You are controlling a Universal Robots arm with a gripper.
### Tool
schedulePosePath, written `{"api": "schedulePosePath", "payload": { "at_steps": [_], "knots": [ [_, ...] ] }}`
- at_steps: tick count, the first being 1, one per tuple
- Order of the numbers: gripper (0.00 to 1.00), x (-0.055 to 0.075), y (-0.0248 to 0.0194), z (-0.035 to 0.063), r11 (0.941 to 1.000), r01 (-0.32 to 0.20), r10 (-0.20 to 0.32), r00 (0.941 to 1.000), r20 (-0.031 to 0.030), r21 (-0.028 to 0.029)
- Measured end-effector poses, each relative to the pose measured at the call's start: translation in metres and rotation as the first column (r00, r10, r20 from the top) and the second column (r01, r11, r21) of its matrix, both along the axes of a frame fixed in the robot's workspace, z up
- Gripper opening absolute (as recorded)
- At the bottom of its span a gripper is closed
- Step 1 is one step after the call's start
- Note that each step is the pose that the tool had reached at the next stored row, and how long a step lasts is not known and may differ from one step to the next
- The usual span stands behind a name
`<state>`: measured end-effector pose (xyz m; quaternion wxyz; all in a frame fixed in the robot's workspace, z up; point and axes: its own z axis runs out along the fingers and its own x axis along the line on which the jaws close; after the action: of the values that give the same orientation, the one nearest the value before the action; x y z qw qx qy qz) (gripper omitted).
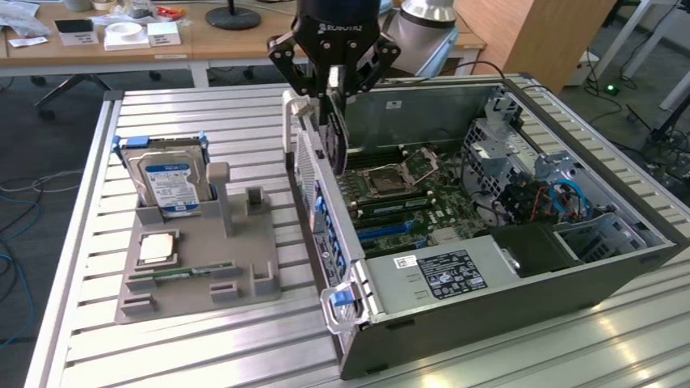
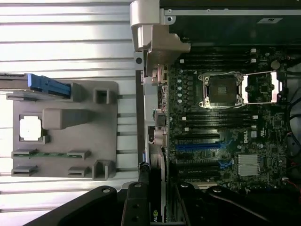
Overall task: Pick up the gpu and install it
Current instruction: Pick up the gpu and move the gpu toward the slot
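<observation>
A robot claw (image 1: 336,79), closed on the top of the graphics card (image 1: 338,133), holds it hanging straight down, edge-on, just inside the rear wall of the open computer case (image 1: 506,311), with the blue slots (image 1: 380,233) below and slightly aside.

A slatted aluminium workbench (image 1: 194,109) is noted in the foreground. A wooden desk (image 1: 97,52) is set behind it, a wooden cabinet (image 1: 539,32) toward the exterior view's right. Loose cables (image 1: 22,190) are recorded on the dark floor (image 1: 54,153).
</observation>
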<state>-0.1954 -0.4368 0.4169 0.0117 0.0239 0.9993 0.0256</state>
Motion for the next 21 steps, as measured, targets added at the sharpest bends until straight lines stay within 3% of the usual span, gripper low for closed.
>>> {"api": "schedulePosePath", "payload": {
  "at_steps": [14,21],
  "knots": [
    [0.26,0.05,0.0,0.0,1.0,-0.008,0.008,1.0,0.0,0.0047],
    [0.26,0.067,0.0,0.0,0.9999,-0.012,0.012,0.9999,0.0,0.0063]
  ]
}}
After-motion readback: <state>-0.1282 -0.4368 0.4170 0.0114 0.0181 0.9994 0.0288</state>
